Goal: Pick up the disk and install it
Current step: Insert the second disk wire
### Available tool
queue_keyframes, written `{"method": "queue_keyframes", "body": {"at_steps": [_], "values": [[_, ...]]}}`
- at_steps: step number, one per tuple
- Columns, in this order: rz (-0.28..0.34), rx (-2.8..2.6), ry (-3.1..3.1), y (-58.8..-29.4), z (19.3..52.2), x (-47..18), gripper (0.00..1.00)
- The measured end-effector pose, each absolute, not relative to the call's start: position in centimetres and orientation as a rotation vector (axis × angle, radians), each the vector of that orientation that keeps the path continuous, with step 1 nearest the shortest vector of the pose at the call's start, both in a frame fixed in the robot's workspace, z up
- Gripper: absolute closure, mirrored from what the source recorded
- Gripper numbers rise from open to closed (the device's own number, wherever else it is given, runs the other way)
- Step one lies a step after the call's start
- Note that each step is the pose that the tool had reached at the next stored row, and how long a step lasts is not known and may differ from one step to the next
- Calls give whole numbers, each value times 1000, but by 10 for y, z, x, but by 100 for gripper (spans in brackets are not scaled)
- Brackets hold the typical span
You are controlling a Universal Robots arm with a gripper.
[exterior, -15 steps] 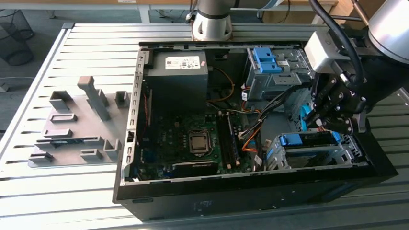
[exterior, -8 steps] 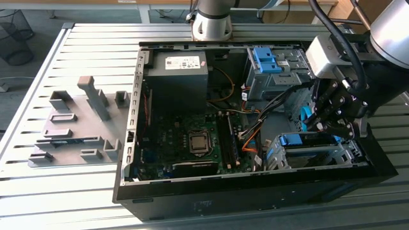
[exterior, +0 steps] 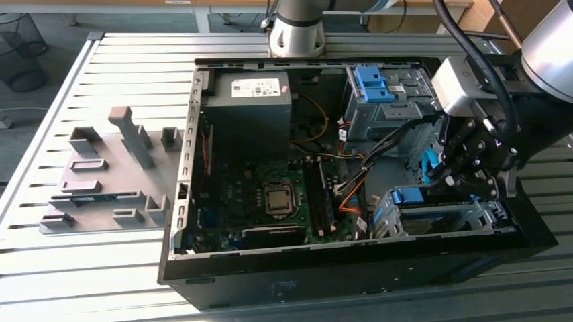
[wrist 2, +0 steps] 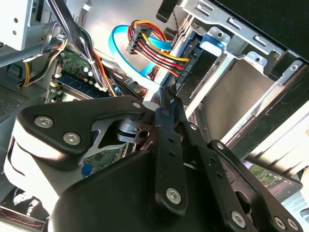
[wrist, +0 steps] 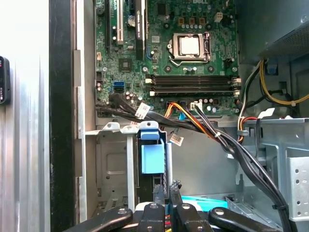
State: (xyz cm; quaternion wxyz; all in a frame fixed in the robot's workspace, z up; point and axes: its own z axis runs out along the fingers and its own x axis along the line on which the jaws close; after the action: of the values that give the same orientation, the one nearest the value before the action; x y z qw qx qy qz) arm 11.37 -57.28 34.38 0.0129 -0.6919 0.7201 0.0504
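Slatted bench [exterior: 107, 268] holds the open computer [exterior: 268, 201]; claw [exterior: 452, 176], nearly shut, should push the disk [wrist: 152, 157] straight down

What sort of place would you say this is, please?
Probably a lab or workshop for robot assembly trials: an open computer case lies on a slatted metal table, beside a grey fixture plate, with waste bins behind.

Sunlit slatted metal table [exterior: 107, 60], grey floor and wire bin [exterior: 20, 50] behind

Green motherboard [wrist: 164, 53], bright blue carrier tab [wrist: 152, 158], seemingly black hand [exterior: 465, 157].
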Motion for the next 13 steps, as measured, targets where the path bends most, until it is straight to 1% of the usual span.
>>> {"method": "queue_keyframes", "body": {"at_steps": [13], "values": [[182,-2171,2250,-577,340,118,84]]}}
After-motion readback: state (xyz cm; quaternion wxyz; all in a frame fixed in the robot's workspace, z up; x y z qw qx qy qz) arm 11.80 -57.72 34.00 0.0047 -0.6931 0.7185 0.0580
